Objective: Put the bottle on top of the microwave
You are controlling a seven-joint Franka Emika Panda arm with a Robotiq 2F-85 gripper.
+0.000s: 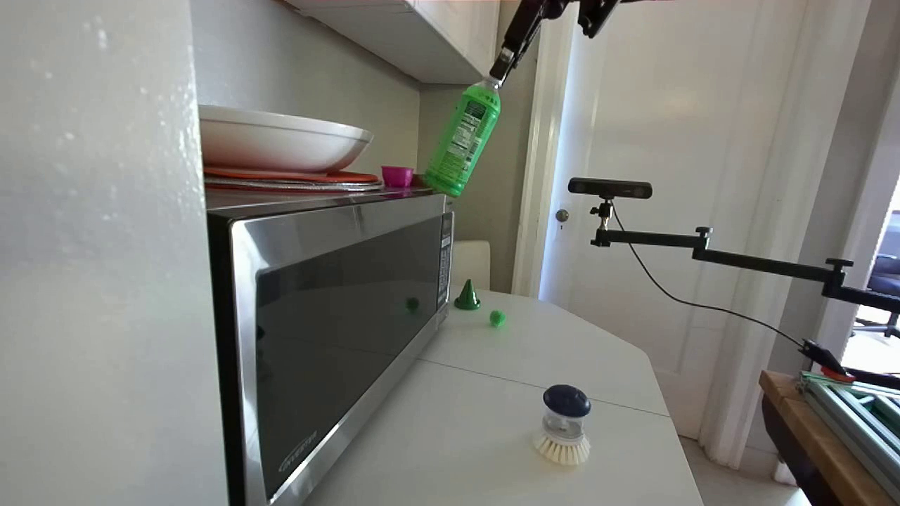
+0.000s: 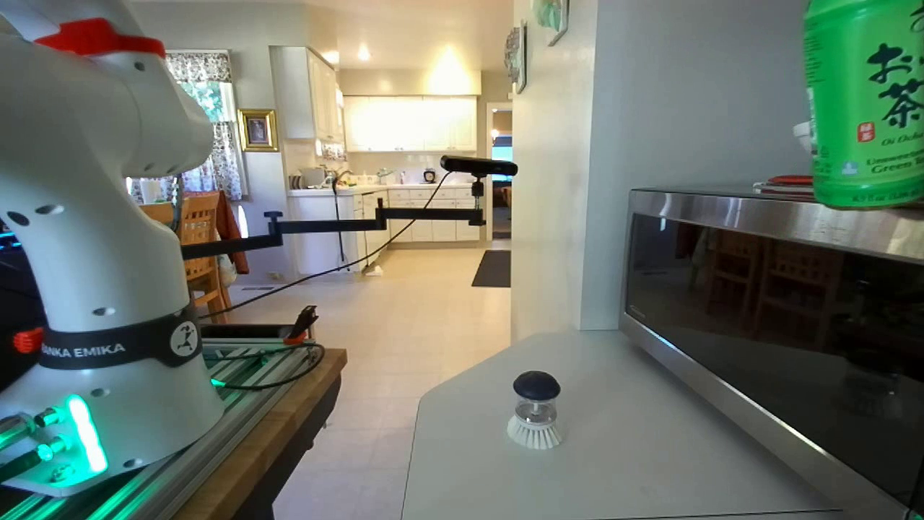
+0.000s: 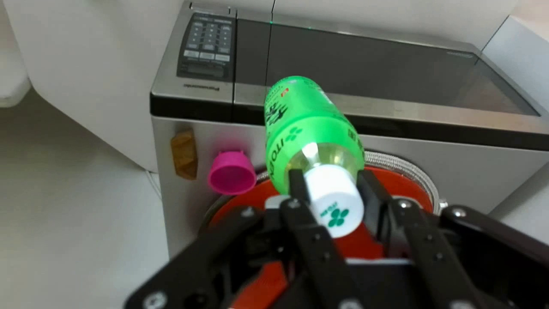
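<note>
White table (image 1: 590,344): microwave (image 1: 344,281), brush (image 1: 564,426) bristles-down, green cone (image 1: 467,298), green ball (image 1: 498,318).

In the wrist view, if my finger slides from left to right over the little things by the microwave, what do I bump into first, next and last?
Brown block → pink cup → green bottle.

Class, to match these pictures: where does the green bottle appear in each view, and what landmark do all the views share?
In an exterior view: the green bottle is at upper centre, tilted.
In an exterior view: the green bottle is at upper right, cut off by the frame.
In the wrist view: the green bottle is near the centre, its capped end in the hand.
Shared landmark: the microwave.
</note>
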